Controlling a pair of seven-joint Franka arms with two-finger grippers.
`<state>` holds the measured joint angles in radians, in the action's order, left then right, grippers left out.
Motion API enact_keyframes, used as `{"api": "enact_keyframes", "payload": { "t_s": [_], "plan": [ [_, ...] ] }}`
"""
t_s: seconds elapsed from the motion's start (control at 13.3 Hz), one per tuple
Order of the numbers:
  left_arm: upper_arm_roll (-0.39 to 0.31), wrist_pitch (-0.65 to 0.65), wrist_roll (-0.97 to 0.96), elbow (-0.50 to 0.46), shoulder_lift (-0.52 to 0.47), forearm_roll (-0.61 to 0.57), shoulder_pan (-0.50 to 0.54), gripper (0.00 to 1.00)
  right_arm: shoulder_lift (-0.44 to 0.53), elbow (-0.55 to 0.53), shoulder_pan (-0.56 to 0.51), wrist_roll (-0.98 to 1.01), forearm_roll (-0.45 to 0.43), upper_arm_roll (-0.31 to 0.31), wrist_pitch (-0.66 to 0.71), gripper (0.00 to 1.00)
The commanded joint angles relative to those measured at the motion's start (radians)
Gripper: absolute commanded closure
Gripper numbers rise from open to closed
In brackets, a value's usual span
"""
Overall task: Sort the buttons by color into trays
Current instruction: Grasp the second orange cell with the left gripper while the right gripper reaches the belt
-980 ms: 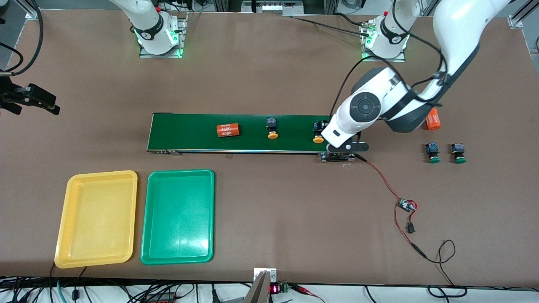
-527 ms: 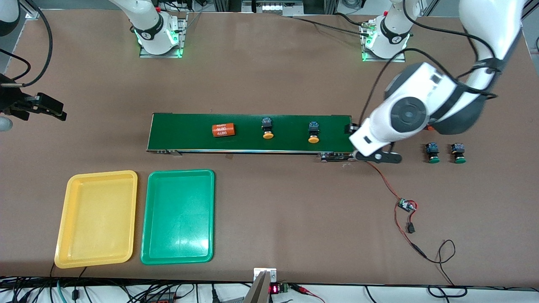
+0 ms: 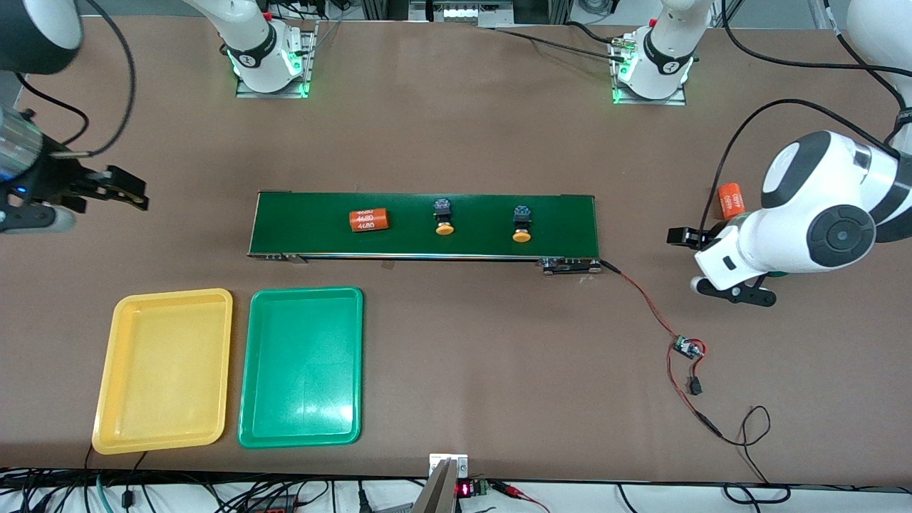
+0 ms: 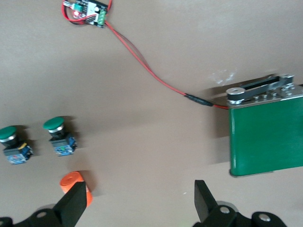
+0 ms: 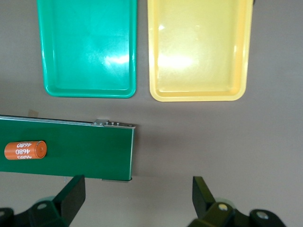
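Note:
Two yellow-orange buttons [image 3: 444, 216] [image 3: 522, 223] sit on the dark-green conveyor belt [image 3: 306, 221]. Two green buttons [image 4: 59, 137] [image 4: 14, 144] stand on the table off the belt's end by the left arm; the left arm hides them in the front view. My left gripper [image 3: 684, 260] [image 4: 140, 194] is open and empty over bare table between that belt end and the green buttons. My right gripper [image 3: 139, 194] [image 5: 137, 189] is open and empty over the table off the belt's other end. The yellow tray [image 3: 164, 370] [image 5: 199, 47] and green tray [image 3: 301, 367] [image 5: 87, 47] lie side by side, empty, nearer the front camera than the belt.
An orange "4680" cylinder [image 3: 368, 219] [image 5: 26, 150] lies on the belt. Another orange cylinder [image 3: 730, 201] [image 4: 75, 182] lies on the table by the left gripper. A small circuit board [image 3: 687, 348] [image 4: 85, 9] with red wires runs to the belt's end [image 4: 265, 137].
The left arm swung off the belt toward its own end of the table, leaving a yellow-orange button on the belt. The belt's items drifted toward the right arm's end. The right gripper moved toward the belt.

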<state>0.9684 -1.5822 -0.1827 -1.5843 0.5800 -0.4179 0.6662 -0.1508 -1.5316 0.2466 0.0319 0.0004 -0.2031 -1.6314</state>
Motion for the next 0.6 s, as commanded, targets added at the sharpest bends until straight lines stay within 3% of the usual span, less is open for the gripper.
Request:
{"api": "enact_keyframes", "payload": {
  "t_s": [0.0, 0.3, 0.53],
  "plan": [
    [-0.095, 0.024, 0.115, -0.006, -0.074, -0.005, -0.026, 0.0, -0.038, 0.001, 0.023, -0.014, 0.01, -0.001, -0.01, 0.0],
    [-0.406, 0.002, 0.216, -0.106, -0.202, 0.072, -0.186, 0.0, -0.114, -0.005, 0.094, -0.061, 0.056, -0.001, -0.011, 0.0],
    [-0.617, -0.173, 0.354, -0.282, -0.314, 0.154, -0.244, 0.0, -0.136, -0.057, 0.178, -0.151, 0.07, 0.001, -0.109, 0.0]
  ]
}}
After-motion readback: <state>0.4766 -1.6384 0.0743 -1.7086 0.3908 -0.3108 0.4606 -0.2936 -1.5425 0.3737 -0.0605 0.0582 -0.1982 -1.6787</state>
